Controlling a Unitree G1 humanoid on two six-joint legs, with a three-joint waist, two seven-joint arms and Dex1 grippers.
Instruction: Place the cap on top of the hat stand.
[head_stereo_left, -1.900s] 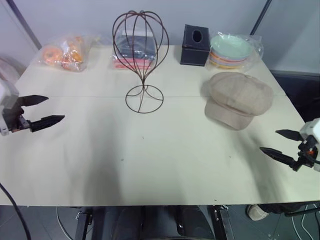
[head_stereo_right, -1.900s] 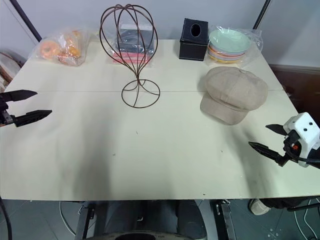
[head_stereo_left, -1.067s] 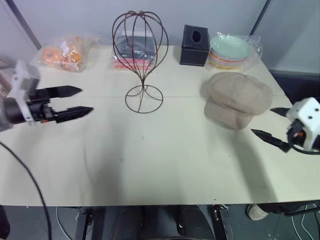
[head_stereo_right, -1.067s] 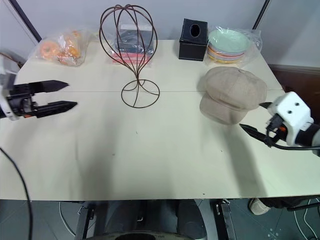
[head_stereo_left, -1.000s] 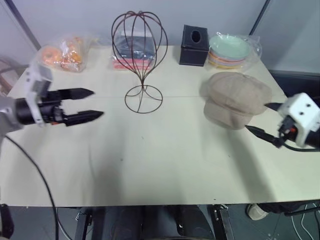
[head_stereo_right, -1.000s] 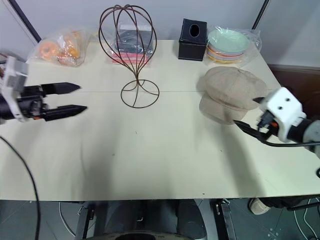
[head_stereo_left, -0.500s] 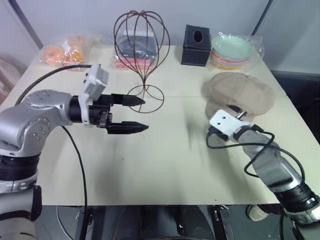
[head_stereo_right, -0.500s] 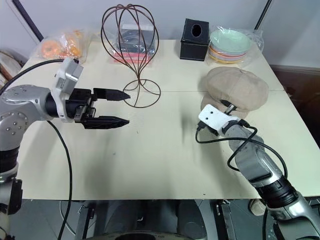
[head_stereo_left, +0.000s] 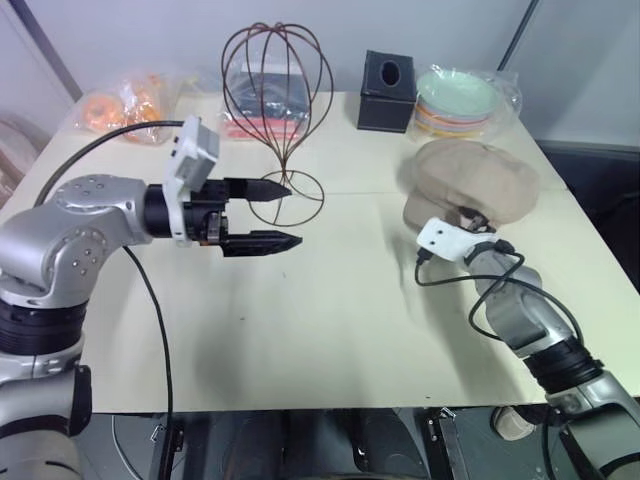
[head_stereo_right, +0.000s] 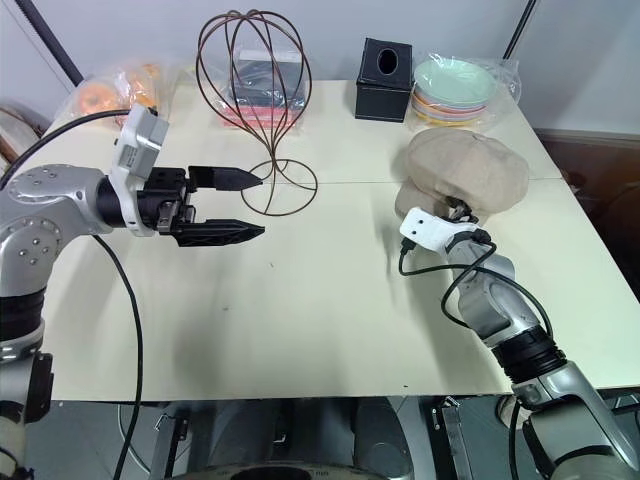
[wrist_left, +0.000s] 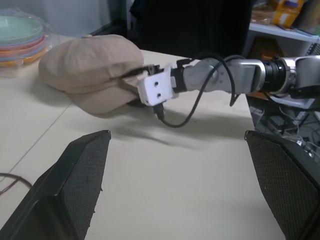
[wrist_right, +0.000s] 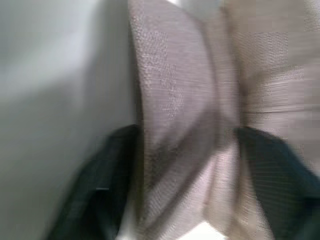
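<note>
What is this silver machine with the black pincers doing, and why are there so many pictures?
It is a robot with two arms. Two pictures come from cameras in its head, looking down at a table. Two more come from cameras on its wrists. Its right hand has its black fingers on either side of the brim of a tan cap, ready to pick it up. Its left hand is open beside a wire hat stand, where the cap should go. At the back are a black box, plates and clear bags of other things.

Right claw (head_stereo_right: 462, 212) reached cap (head_stereo_right: 466, 169) brim, closing on it; left claw (head_stereo_left: 282, 214) swung toward hat stand (head_stereo_left: 277, 110).
</note>
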